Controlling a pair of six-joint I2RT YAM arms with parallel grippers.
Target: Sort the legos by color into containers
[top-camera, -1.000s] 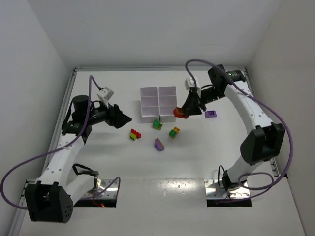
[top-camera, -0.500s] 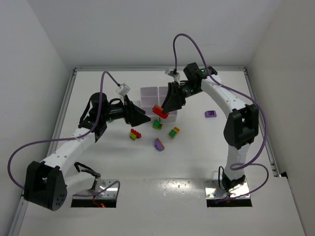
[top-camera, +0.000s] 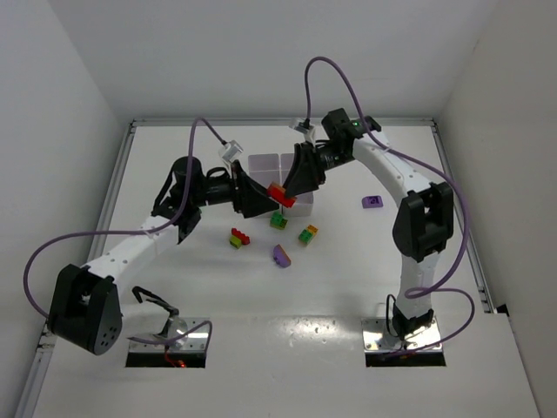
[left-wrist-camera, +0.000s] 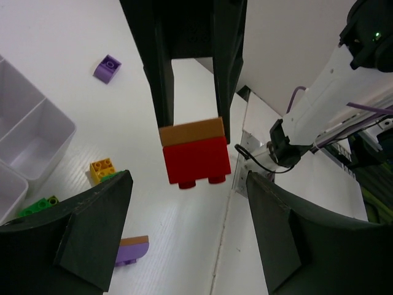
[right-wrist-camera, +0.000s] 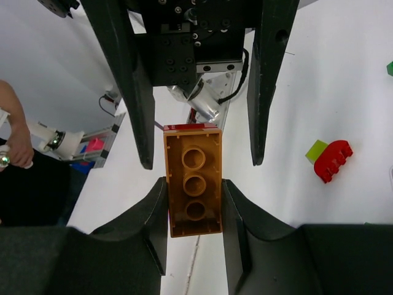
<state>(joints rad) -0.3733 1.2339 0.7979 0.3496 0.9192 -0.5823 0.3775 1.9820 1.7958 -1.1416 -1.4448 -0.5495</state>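
Top external: right gripper point(top-camera: 294, 185) clamped on red/orange-brown lego clump point(top-camera: 278, 193), airborne at 6 o'clock edge of tray point(top-camera: 280, 163); left gripper point(top-camera: 261, 200) fingers apart at clump's 9 o'clock, not touching.

Red/org lego point(top-camera: 278, 193) aloft nr wht tray point(top-camera: 266, 162)

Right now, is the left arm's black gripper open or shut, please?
Open: on the left gripper, the fingers stand apart, flanking the red and orange brick clump.
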